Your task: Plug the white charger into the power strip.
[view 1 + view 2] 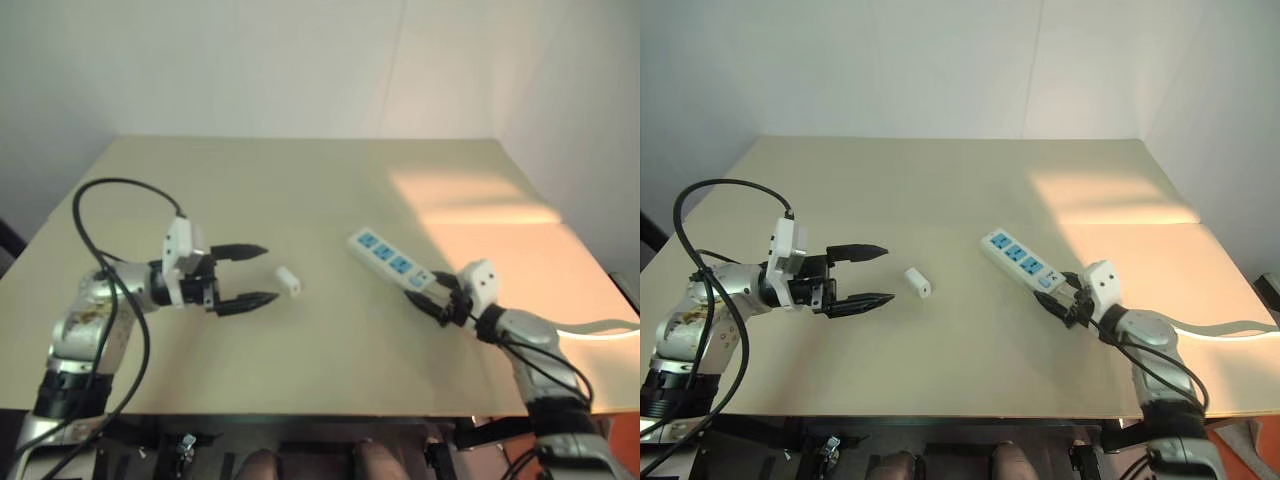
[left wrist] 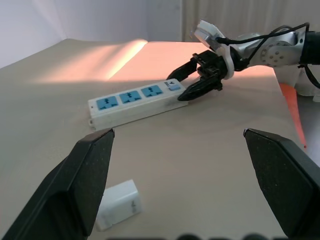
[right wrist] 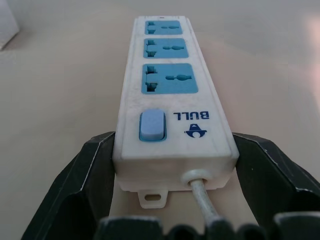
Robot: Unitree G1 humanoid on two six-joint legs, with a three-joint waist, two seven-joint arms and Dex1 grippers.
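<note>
Long flat white plastic power strip [image 1: 1019,261] lain toward bench [image 1: 940,180] right edge, switch end clamped between right gripper [image 1: 1064,297] jaws. Small white boxy plastic charger [image 1: 917,282] lain mid-bench, just beside left gripper [image 1: 876,274], jaws spread wide, nothing held.

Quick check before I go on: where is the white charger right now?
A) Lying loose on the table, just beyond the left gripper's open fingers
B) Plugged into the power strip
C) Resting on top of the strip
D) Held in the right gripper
A: the white charger lies alone on the table, just beyond the left gripper, well apart from the power strip.
</note>
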